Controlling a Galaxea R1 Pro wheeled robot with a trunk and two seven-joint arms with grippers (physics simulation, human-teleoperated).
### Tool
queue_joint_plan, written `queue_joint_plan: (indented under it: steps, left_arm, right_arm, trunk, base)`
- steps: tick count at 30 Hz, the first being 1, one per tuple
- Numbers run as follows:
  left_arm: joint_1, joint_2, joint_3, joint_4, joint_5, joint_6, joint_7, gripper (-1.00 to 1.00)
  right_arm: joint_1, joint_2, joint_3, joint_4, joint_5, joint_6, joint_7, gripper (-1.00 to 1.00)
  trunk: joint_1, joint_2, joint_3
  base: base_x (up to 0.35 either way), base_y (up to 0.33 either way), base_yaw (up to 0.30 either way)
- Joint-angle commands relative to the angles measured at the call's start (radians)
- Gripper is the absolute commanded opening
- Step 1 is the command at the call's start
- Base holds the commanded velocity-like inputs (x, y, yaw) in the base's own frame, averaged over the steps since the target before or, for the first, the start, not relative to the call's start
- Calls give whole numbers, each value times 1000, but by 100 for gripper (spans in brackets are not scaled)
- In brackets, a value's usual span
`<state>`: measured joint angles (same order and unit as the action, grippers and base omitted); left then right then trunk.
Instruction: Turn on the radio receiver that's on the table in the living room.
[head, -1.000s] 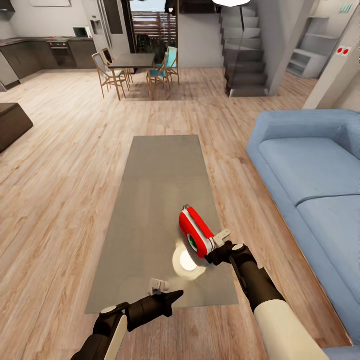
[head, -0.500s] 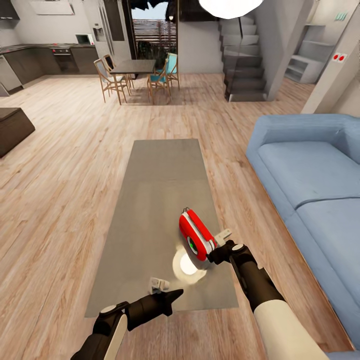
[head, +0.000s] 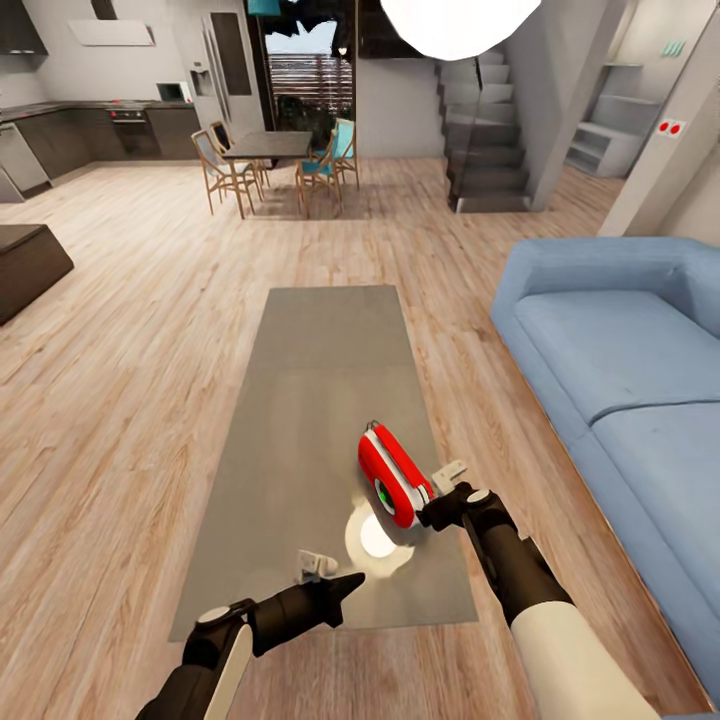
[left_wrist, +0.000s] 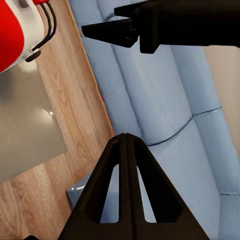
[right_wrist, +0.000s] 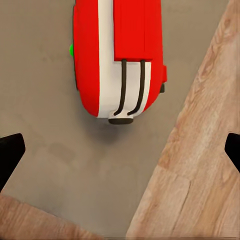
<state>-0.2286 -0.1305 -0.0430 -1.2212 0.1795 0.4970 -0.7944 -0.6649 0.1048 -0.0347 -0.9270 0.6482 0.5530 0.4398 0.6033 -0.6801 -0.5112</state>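
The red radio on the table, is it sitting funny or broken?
Not broken, as far as shows. The radio receiver sits slantwise near the table edge by the sofa, with the right gripper beside it. A green spot glows on its face.

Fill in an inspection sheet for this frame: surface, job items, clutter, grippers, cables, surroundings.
Surface: grey table, glossy, with a bright lamp reflection near the radio.
Job items: red radio stands on the table near its right edge, green dial showing.
Clutter: nothing seen.
Grippers: right gripper at the radio's near right end, jaws wide open; left gripper over the near table edge, jaws shut.
Cables: nothing seen.
Surroundings: blue sofa to the right, wood floor, dining table with chairs, stairs.
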Motion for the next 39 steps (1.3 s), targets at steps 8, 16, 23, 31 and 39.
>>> queue_joint_plan:
  steps: [8, 16, 23, 31, 39]
  left_arm:
    - [0, 55, 1, 35, -30, 1, -1, -100]
    - [0, 166, 3, 255, -26, -93, -8, -100]
    - [0, 191, 4, 540, -27, -237, -8, -100]
    - [0, 229, 5, 935, -29, -464, 1, -100]
    - [0, 250, 3, 1155, -28, -577, 94, -100]
  right_arm:
    - [11, -109, -70, 24, -6, 3, 1, 100]
    - [145, -247, -268, 50, -6, -13, 3, 100]
    - [274, -276, -401, 94, -4, -55, -4, 100]
    - [293, -346, -484, 469, -1, -238, -59, 100]
    - [294, -350, -485, 803, -1, -373, -129, 100]
  trunk:
    - [0, 0, 13]
    - [0, 0, 25]
    - [0, 0, 36]
    - [0, 0, 49]
    - [0, 0, 62]
  base:
    - [0, 0, 0]
    - [0, 0, 0]
    - [0, 0, 0]
    - [0, 0, 0]
    - [0, 0, 0]
